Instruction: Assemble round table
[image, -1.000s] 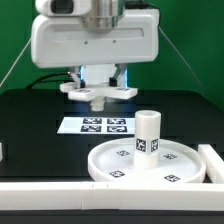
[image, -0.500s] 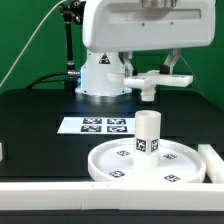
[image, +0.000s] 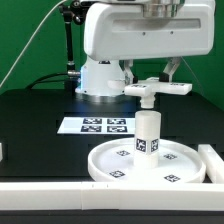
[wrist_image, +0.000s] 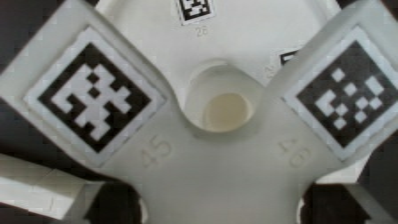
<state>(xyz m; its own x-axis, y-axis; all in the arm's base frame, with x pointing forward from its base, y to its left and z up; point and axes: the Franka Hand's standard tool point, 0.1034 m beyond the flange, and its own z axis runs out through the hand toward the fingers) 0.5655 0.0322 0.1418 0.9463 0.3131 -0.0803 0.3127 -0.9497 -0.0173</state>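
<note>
The large rimmed round disc (image: 145, 163) lies on the black table at the front. The short cylinder post (image: 148, 133) stands upright at its centre, tagged on its side. My gripper (image: 152, 88) is shut on the white cross-shaped piece (image: 157, 89) and holds it level just above the post's top, slightly toward the exterior view's right. In the wrist view the cross-shaped piece (wrist_image: 210, 110) fills the frame, with two tagged arms and the post's open top showing between them. My fingertips (wrist_image: 45, 190) show only at the picture's edge.
The marker board (image: 93, 125) lies flat behind the disc. A long white bar (image: 100, 194) runs along the front edge, with a white block (image: 213, 160) at the exterior view's right. The arm's white base (image: 100, 75) stands at the back.
My gripper has carried the cross-shaped piece from the back toward the exterior view's right and slightly up, so it now hangs just above the post.
</note>
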